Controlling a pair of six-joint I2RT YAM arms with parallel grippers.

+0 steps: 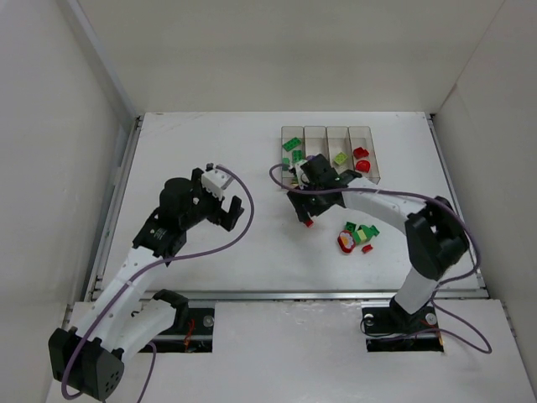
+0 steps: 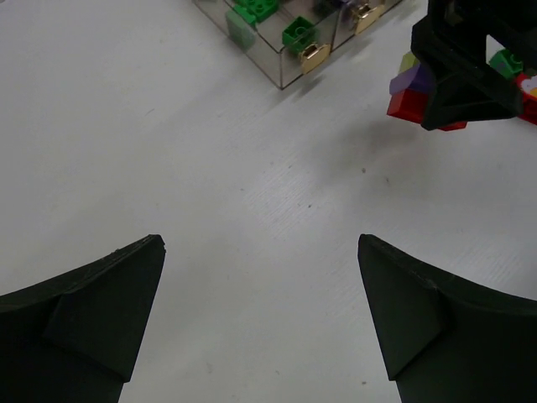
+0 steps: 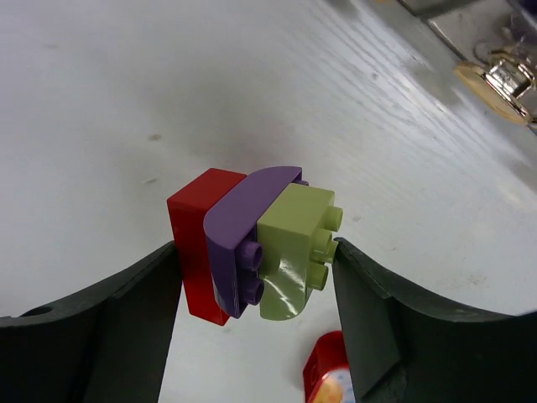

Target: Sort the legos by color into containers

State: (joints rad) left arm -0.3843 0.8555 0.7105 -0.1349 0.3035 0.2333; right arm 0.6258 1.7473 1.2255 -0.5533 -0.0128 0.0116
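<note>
My right gripper [image 3: 256,248] is shut on a stuck-together stack: a red brick [image 3: 197,243], a purple brick [image 3: 239,235] and a pale yellow-green brick [image 3: 294,243]. It holds the stack just above the table, in front of the bins, and shows in the top view [image 1: 309,215] too. Four clear bins [image 1: 327,133] stand in a row at the back; they hold green bricks [image 1: 294,149], a yellow-green brick [image 1: 341,157] and red bricks [image 1: 362,158]. My left gripper [image 2: 260,243] is open and empty over bare table, also in the top view [image 1: 228,211].
A small pile of loose red, green and yellow-green bricks [image 1: 357,237] lies right of the right gripper. A red brick with a yellow face [image 3: 331,369] lies on the table to the right of the held stack. The left wrist view shows the green bin's end [image 2: 289,38] and the right gripper [image 2: 466,75].
</note>
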